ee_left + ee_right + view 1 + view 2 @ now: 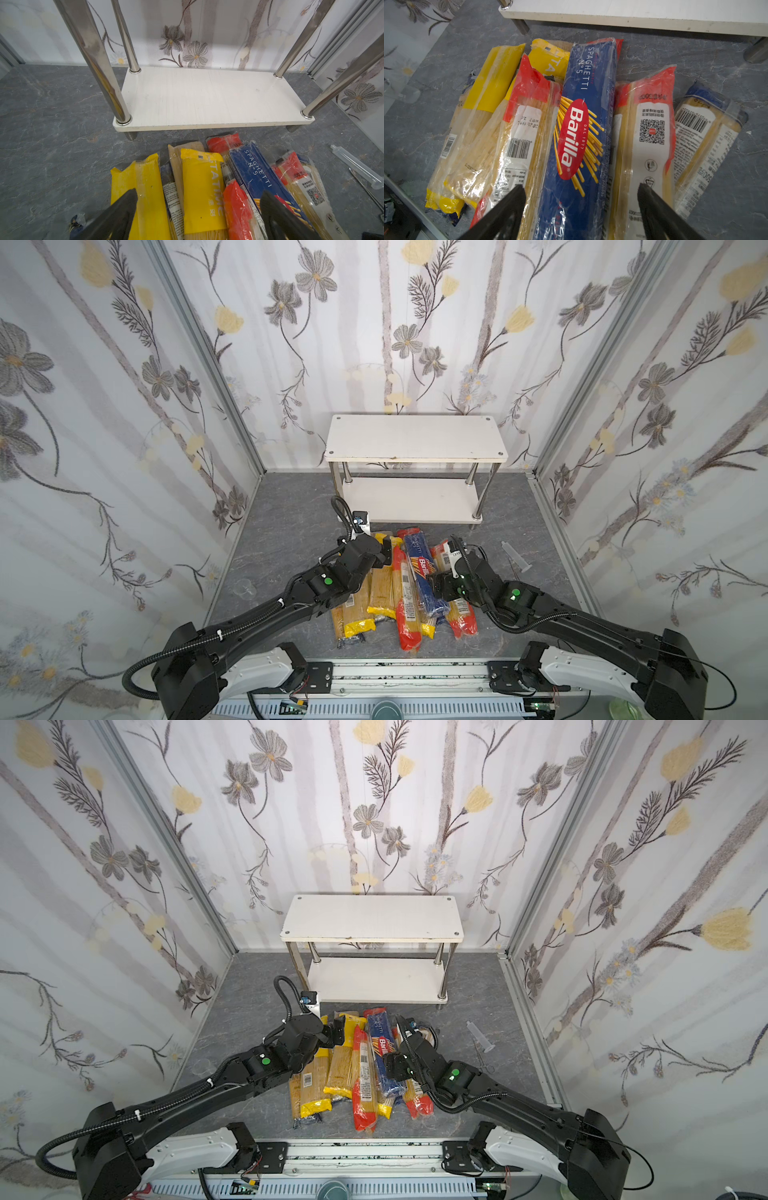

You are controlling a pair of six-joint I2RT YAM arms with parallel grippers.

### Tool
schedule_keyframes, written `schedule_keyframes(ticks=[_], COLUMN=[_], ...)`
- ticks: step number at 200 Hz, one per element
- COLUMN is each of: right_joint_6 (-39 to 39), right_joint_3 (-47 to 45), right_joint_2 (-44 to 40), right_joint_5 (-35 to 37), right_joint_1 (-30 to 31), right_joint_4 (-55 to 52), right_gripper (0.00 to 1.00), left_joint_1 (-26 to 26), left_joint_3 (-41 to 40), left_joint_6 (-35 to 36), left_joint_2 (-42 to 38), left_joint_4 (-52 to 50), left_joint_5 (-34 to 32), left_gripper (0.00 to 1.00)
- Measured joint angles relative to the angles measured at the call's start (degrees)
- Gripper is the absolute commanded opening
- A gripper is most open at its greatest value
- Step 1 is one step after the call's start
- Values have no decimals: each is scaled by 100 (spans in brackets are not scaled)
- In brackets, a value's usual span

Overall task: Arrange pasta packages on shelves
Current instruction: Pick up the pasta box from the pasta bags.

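Right up close, the mounting rail (409,676) runs along the near edge, and both arms reach out from it over the grey tabletop (291,531). There's the heap: the pasta packages (388,593) lie in a loose pile mid-table. They're long clear bags of tan spaghetti capped in yellow, red or dark blue, ends pointing near and far. On top, slightly askew, sits the dark-blue Barilla pack (583,87), with its red oval logo and white "Spaghetti No 5". The right gripper (581,186) hovers directly over it, fingers spread wide, one to each side of the blue pack, nothing pinched. A red-ended bag (652,116) lies just right of that pack. The left gripper (199,192) hangs above the pile's far-left end, spread just as wide, with a yellow-ended bag (201,182) below the gap, not gripped. Beyond the pile the shelves (415,439) stand against the far wall, two white boards on shiny metal legs. The bags' far ends stop just short of the lower board (207,97). A clear syringe (515,556) lies right of the pile.
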Motion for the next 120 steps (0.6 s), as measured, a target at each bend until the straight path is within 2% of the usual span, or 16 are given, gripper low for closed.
schedule_keyframes(ticks=[65, 120], right_joint_6=[92, 103], right_joint_3=[151, 407], right_joint_2=[575, 1228], right_joint_5=[-90, 9], right_joint_1=[299, 323], right_joint_4=[33, -114], right_gripper=[86, 88], left_joint_1=[-7, -7], left_joint_3=[310, 632], left_joint_6=[-247, -210], left_joint_2=[61, 175], left_joint_4=[-706, -807], left_joint_5=[409, 597], left_gripper=[95, 96])
